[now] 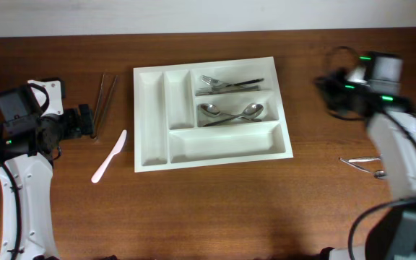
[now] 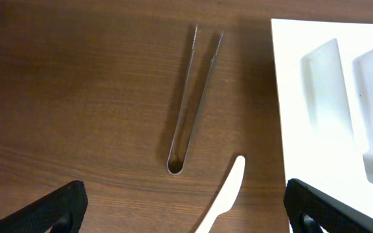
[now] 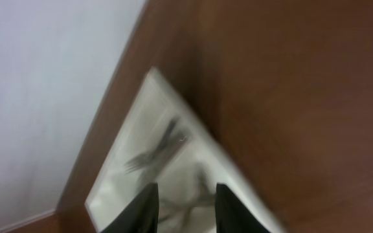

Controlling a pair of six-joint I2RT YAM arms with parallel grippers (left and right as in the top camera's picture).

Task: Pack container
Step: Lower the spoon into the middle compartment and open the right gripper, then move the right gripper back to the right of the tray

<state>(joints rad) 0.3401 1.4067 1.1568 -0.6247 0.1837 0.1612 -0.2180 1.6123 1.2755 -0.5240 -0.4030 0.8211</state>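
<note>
Container (image 1: 222,143) sits mid-table in the overhead shot: a broad white moulded-plastic piece with rounded compartment corners, smooth against the dark wood-grain table (image 1: 215,217). It has two narrow upright bays on its left side and three long ones stacked on its right. In the top long bay lie forks (image 1: 226,84), metal, tines pointing left. In the middle bay are two spoons (image 1: 230,113), their shiny bowls at opposite ends. Only this high view gives us the contents cleanly. It also shows two thin metal pieces (image 1: 360,162) on the wood well right of the container, partly under the right arm and too small to name.

Down on the left wrist camera there's detail the overhead can't give. Slim steel tongs (image 2: 193,97) form a long narrow U with ridged tips, the bend nearest the lens. A white plastic knife (image 2: 224,197) lies just beside that bend, not touching. The container's flat rim fills the right edge. Left gripper (image 2: 185,200) is spread wide, black fingers (image 2: 60,207) at both bottom corners, nothing between them.

The right wrist camera is smeared and tilted. It catches a container corner, pale wall (image 3: 37,97) beyond the table edge, and the forks as grey streaks. Right gripper (image 3: 185,207) shows a modest gap between its dark fingers (image 3: 141,207) and grips nothing. Overhead puts it off to the container's right.
</note>
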